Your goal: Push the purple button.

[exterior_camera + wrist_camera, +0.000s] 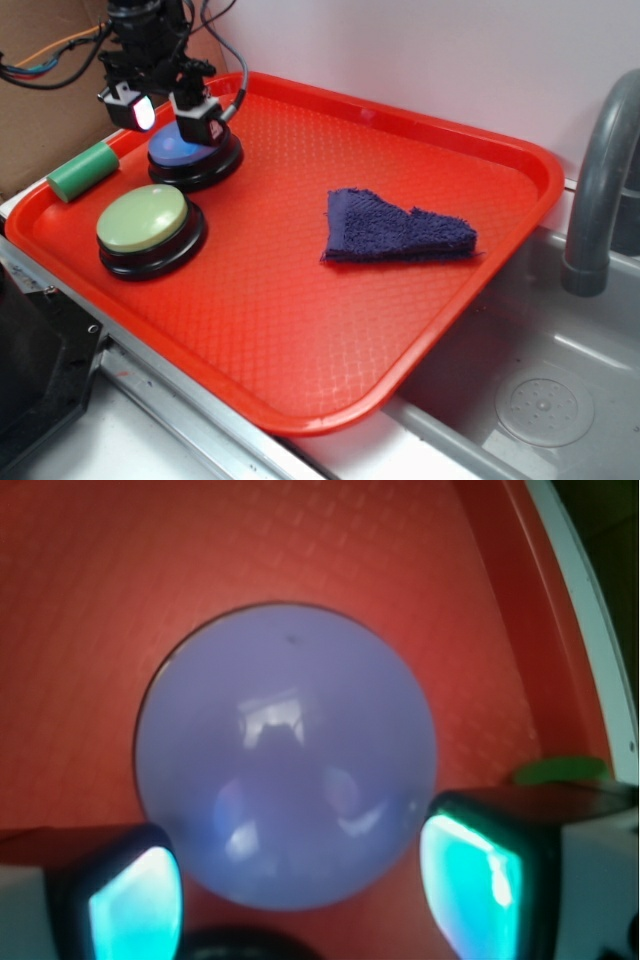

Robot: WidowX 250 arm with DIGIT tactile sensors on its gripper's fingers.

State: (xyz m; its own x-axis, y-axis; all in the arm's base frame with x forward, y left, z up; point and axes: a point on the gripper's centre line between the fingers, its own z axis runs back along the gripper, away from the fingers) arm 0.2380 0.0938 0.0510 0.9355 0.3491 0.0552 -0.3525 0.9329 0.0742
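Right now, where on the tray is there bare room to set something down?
The tray is bare along its near edge, in front of the cloth, and along the far edge behind it. The left end is crowded: purple button under the gripper, green button, green cylinder.

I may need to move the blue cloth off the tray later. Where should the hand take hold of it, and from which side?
Judging by its pose, come straight down onto the blue cloth's raised, folded end at the left. It stands thicker there, while the right end tapers flat onto the tray. Open tray surrounds it except on the right.
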